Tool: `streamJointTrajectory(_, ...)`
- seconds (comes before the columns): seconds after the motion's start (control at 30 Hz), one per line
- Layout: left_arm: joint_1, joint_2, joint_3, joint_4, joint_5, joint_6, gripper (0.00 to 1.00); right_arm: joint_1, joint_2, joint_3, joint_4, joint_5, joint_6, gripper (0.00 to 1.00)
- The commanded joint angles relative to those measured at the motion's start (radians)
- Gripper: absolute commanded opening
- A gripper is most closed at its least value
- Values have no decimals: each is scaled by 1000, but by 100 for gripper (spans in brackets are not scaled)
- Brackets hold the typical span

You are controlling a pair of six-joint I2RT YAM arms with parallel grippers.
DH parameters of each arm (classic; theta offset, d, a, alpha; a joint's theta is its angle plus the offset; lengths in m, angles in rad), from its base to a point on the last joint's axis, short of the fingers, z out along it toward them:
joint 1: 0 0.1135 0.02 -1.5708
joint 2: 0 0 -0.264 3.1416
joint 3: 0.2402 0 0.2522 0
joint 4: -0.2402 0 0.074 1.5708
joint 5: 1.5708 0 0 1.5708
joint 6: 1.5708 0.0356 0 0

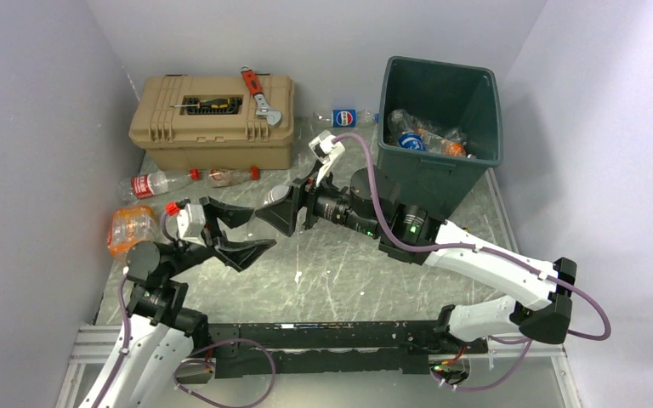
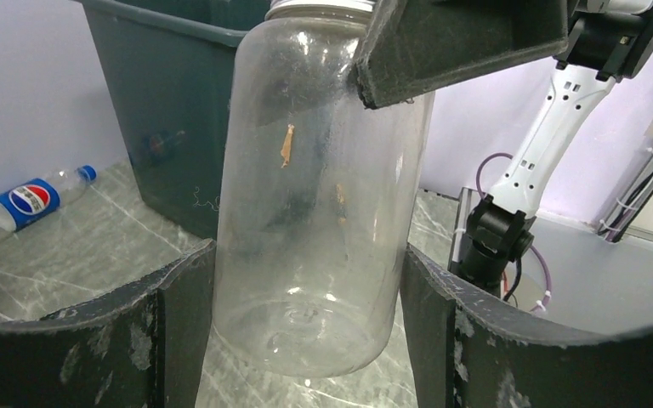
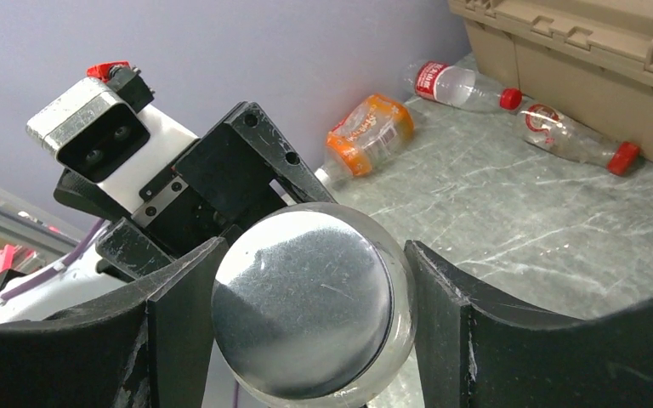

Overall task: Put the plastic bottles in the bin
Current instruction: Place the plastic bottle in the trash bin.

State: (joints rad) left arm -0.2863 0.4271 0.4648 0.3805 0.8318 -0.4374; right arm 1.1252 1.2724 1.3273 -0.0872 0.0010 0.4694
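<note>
A wide clear plastic bottle [image 2: 315, 170] with a silver lid [image 3: 302, 297] hangs in the air between both arms. My left gripper [image 2: 308, 255] is opening around its lower body, pads at both sides. My right gripper [image 3: 315, 255] sits at the lid end, its fingers against both sides. In the top view the two grippers, left [image 1: 264, 228] and right [image 1: 276, 219], meet left of the bin [image 1: 439, 170], a dark green tub at the back right. Several bottles [image 1: 425, 136] lie inside it.
On the table lie a blue-labelled bottle [image 1: 346, 117], two red-capped bottles [image 1: 149, 184] [image 1: 225, 176] and a crushed orange-labelled one [image 1: 129, 228]. The tan toolbox [image 1: 212, 127] stands at the back left with a red wrench [image 1: 257, 92] and a screwdriver [image 1: 212, 104] on it.
</note>
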Motion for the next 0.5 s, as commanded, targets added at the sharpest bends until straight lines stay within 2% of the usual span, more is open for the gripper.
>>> streamJointTrajectory(0.0, -3, -12, 82, -144, -103, 24, 85, 2, -67, 5, 26, 42, -31, 22)
streamJointTrajectory(0.03, -4, -15, 101, -195, -136, 35, 97, 2, -86, 16, 5, 61, -46, 21)
streamJointTrajectory(0.07, -5, -18, 117, -241, -166, 50, 99, 2, -105, 44, -23, 91, -83, 20)
streamJointTrajectory(0.23, -8, -22, 184, -420, -338, 92, 100, 2, -198, 242, -200, 331, -262, 17)
streamJointTrajectory(0.3, -8, -27, 194, -452, -409, 90, 99, 2, -207, 329, -251, 493, -338, 12)
streamJointTrajectory(0.33, -8, -29, 198, -473, -441, 90, 100, 1, -209, 359, -260, 597, -381, 6)
streamJointTrajectory(0.37, -8, -31, 204, -490, -476, 92, 99, 1, -209, 374, -248, 691, -435, 0)
streamJointTrajectory(0.47, -8, -31, 219, -547, -565, 102, 100, -6, -210, 346, -74, 964, -684, 0)
